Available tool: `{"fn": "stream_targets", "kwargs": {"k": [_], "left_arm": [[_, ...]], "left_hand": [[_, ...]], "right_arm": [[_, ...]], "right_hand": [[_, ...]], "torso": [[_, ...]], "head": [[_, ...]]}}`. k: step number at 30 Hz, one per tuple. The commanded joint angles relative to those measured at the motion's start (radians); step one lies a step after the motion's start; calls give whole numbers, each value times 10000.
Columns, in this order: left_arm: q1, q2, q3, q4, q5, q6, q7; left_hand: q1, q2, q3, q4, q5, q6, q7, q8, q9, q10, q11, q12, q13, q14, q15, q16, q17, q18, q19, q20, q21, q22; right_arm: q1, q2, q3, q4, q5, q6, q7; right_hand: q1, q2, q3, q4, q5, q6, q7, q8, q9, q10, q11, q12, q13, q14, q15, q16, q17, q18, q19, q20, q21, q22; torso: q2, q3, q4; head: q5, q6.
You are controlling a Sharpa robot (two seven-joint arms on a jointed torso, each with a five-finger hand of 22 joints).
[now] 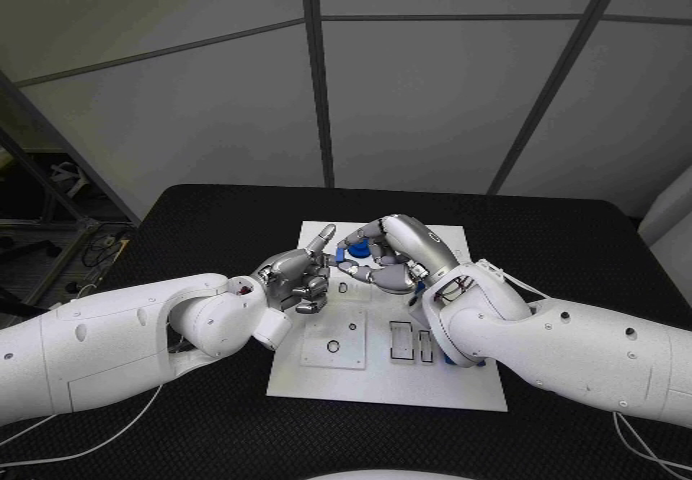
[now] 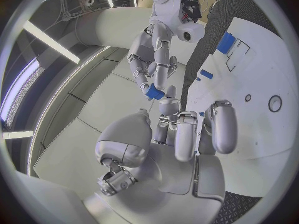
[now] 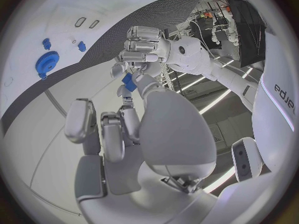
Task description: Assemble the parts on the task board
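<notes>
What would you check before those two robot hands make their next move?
1. Is the blue part pinched by the right robot hand: ok.
2. Does the left robot hand grip it too: cannot tell; one fingertip meets it.
3. Are both hands over the task board: ok.
4. Is the rectangular slot unblocked: ok.
5. Is the blue gear lying on the board, apart from the hands: ok.

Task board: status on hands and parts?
Right hand pinches a small blue part in its fingers above the task board. Left hand touches that part. Blue gear on board. Nothing blocking.
</notes>
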Motion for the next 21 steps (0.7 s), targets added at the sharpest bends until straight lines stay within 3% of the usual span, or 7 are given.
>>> {"fn": "stream_targets", "kwargs": {"k": [1,21], "left_arm": [[16,2,9,38,-119,246,135],[16,-23,11,11,-84,324,166]], "left_hand": [[3,66,-43,12,29,17,-48,-29,4,74,-1,67,29,1022,47,22,2516,95,47,-5,45,146],[-7,127,-60,11,28,207,-101,26,51,107,-43,79,66,1024,21,24,2523,88,74,-10,88,190]], "right_arm": [[14,11,5,-6,20,150,82],[13,-103,4,21,19,244,36]], "right_hand": [[25,105,78,-5,49,166,-117,33,249,60,-30,-40,3,1037,-49,-8,2554,-61,46,-20,44,2],[22,109,81,-6,49,168,-117,33,251,62,-31,-37,7,1038,-49,-7,2556,-62,47,-21,47,6]], "torso": [[-9,5,3],[-3,3,5]], "head": [[-4,-1],[0,-20]]}}
